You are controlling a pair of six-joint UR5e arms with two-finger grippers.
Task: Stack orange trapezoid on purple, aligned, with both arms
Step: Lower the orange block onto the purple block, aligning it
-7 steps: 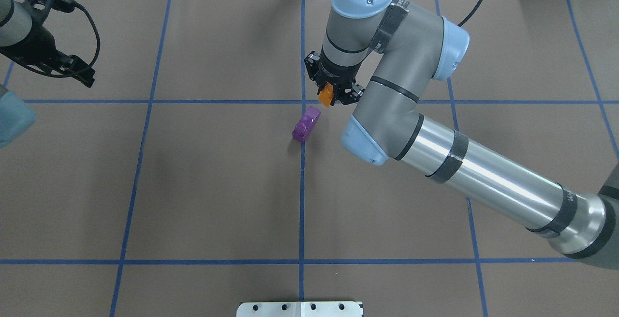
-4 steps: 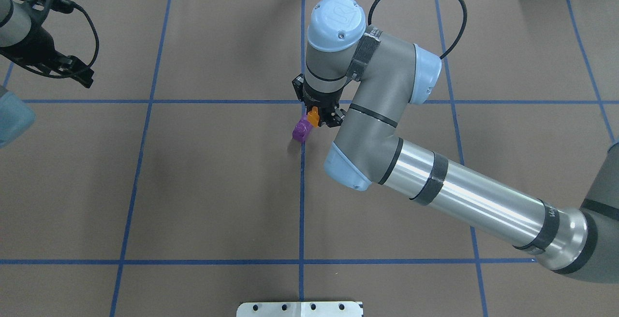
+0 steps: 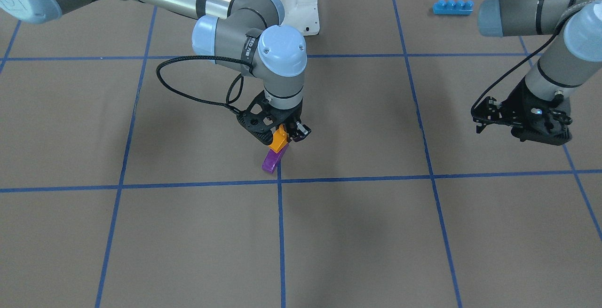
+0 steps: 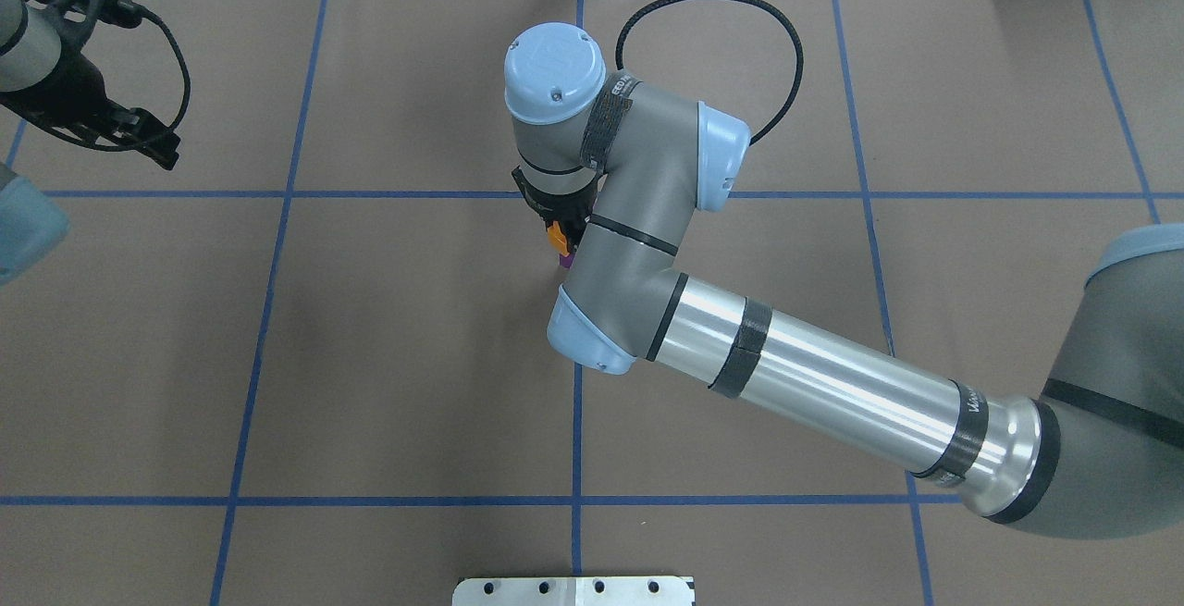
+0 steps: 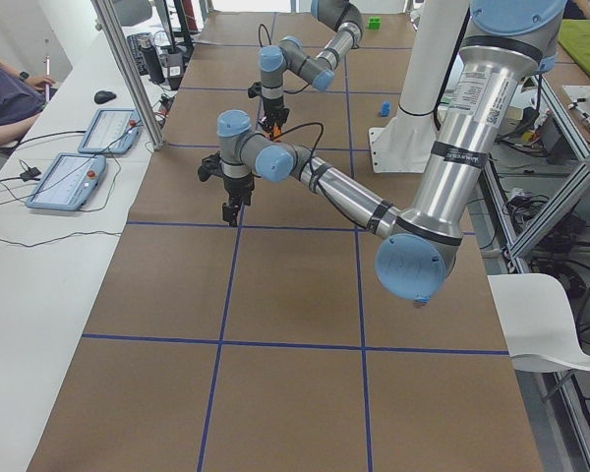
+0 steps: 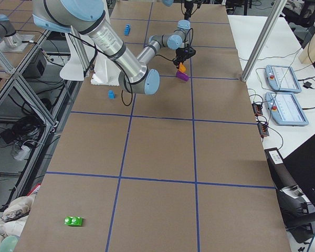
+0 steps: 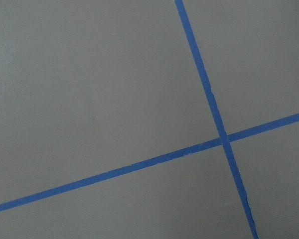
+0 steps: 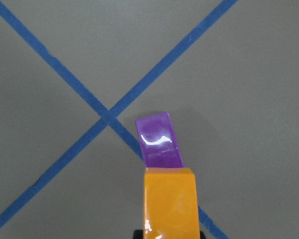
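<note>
My right gripper (image 3: 283,135) is shut on the orange trapezoid (image 3: 280,139) and holds it tilted, just above the near end of the purple brick (image 3: 272,160). The purple brick lies on the brown table beside a blue tape crossing. In the right wrist view the orange trapezoid (image 8: 170,201) covers the lower edge of the purple brick (image 8: 159,139). In the overhead view the right arm hides most of the purple brick (image 4: 566,261); the orange trapezoid (image 4: 557,236) shows under the wrist. My left gripper (image 3: 541,131) hangs far off over bare table, holding nothing visible; I cannot tell whether it is open or shut.
A long blue four-stud brick (image 3: 452,7) lies near the robot's base on the left arm's side. A small blue brick (image 6: 111,94) and a green brick (image 6: 72,221) lie far off. The left wrist view shows only table and tape lines.
My right arm has swung left and toward the robot in the overhead view, carrying the orange trapezoid from beside the purple brick to over it. The left arm has not moved.
</note>
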